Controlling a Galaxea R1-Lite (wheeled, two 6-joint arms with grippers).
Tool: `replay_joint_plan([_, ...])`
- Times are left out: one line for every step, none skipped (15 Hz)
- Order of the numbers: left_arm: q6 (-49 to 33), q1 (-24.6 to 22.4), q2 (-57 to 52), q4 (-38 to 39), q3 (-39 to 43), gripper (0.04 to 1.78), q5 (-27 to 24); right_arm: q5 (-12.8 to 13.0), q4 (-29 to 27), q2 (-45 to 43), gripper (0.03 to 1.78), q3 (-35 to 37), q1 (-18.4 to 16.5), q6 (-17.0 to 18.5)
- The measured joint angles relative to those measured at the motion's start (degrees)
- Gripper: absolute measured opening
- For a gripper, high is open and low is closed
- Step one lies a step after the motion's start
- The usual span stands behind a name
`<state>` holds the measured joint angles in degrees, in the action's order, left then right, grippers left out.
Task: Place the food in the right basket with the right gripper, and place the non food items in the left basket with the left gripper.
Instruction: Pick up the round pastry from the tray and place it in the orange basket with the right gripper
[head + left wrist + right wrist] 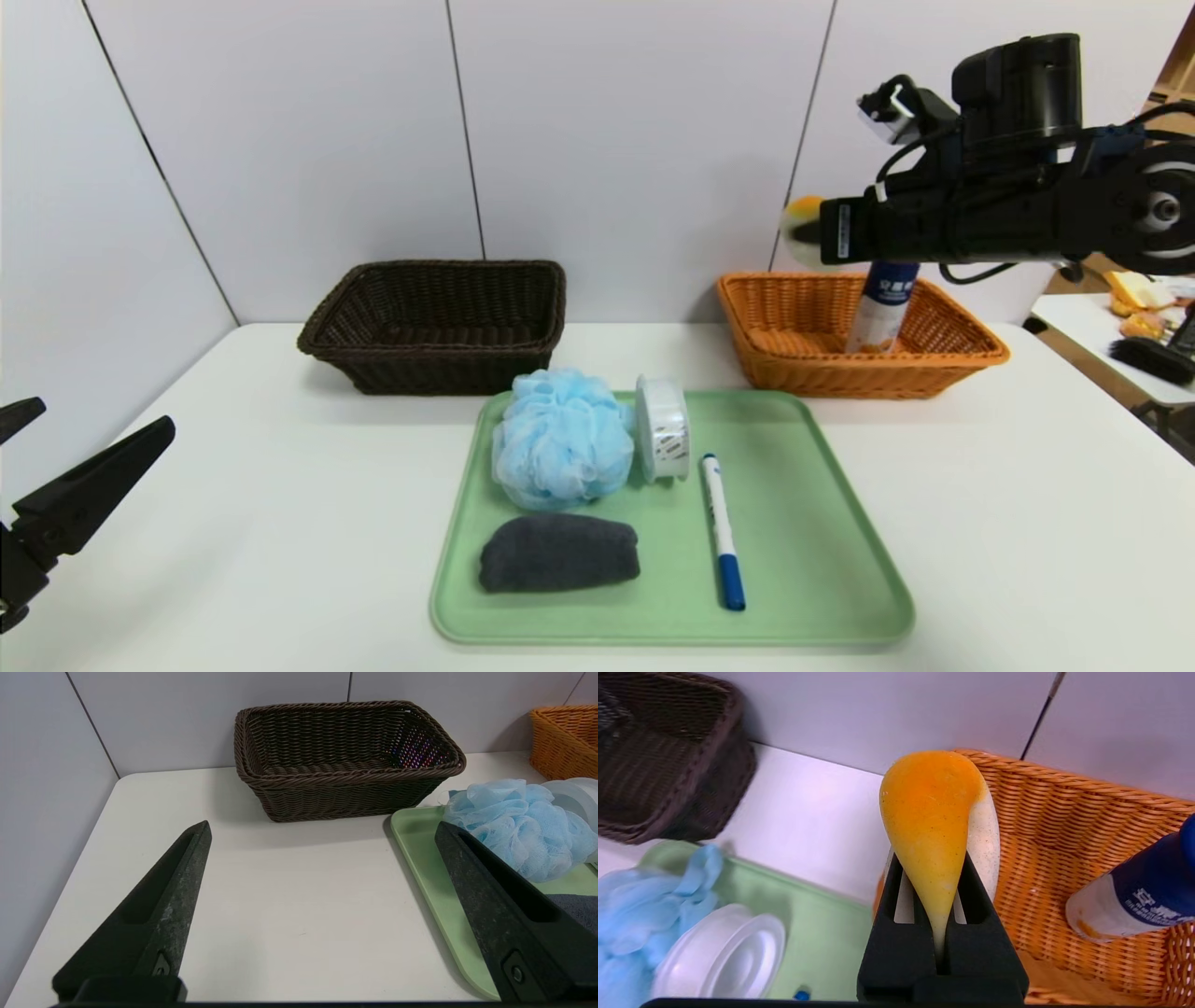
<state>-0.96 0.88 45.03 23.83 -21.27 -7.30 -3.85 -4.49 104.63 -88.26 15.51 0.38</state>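
My right gripper is shut on a soft orange-and-white food piece, held high over the near left corner of the orange right basket. The piece also shows in the head view. A blue-and-white can stands in that basket. The brown left basket looks empty. On the green tray lie a blue bath puff, a white tape roll, a blue marker and a dark grey cloth. My left gripper is open and empty at the table's left edge.
The white wall stands close behind both baskets. A second table with small items is at the far right. Bare tabletop lies between my left gripper, the brown basket and the tray.
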Motion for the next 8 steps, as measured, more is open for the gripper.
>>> replay_joint_plan([0.02, 0.0, 0.02, 0.0, -0.05, 1.69, -0.02, 0.83, -1.74, 1.97, 0.1, -2.28, -0.66, -0.22])
replay_joint_plan([0.0, 0.0, 0.06, 0.01, -0.17, 1.69, -0.02, 2.01, -3.75, 4.19, 0.1, -4.55, -1.1, -0.28])
replay_joint_plan([0.02, 0.0, 0.11, -0.05, -0.26, 1.69, -0.02, 3.19, -5.02, 6.34, 0.1, -6.47, -1.26, -0.28])
replay_joint_plan([0.04, 0.0, 0.13, -0.05, -0.37, 1.69, -0.05, 4.45, -5.99, 8.46, 0.1, -8.22, -1.26, -0.35])
replay_joint_plan([0.02, 0.0, 0.15, -0.09, -0.37, 1.69, -0.02, 5.83, -7.12, 10.56, 0.1, -9.7, -1.26, -0.54])
replay_joint_plan([0.02, 0.0, 0.15, -0.09, -0.35, 1.69, -0.02, 6.6, -7.91, 12.21, 0.1, -10.53, -1.26, -0.82])
replay_joint_plan([0.02, 0.0, 0.15, -0.09, -0.26, 1.69, -0.02, 6.77, -8.16, 13.59, 0.1, -11.02, -1.27, -0.98])
replay_joint_plan([0.02, 0.0, 0.15, -0.09, -0.17, 1.69, -0.05, 6.85, -8.35, 14.8, 0.1, -11.26, -1.32, -1.06])
